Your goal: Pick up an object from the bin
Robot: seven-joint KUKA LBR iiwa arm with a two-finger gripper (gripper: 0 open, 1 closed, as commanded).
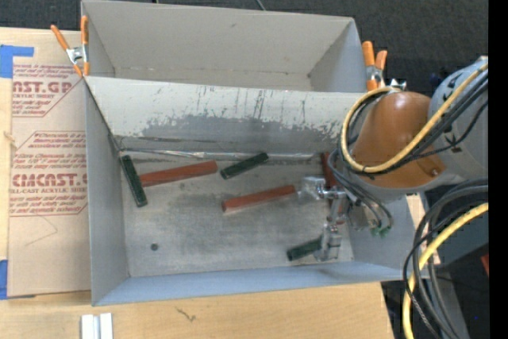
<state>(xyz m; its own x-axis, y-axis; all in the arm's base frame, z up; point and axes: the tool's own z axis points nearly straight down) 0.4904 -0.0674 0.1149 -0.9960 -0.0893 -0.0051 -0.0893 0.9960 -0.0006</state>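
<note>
Our gripper (330,244) sits low in the near right corner of the bin (198,246), just beside a small dark green piece (302,252). We cannot tell whether it is parted or closed. We should centre squarely over that piece, staying clear of the near wall.

The grey metal bin (222,52) looks matt, its inner wall scuffed and scratched; the flat red-brown sticks (258,198) are dull; the arm's rounded orange cover (397,135) shines glossy.
</note>
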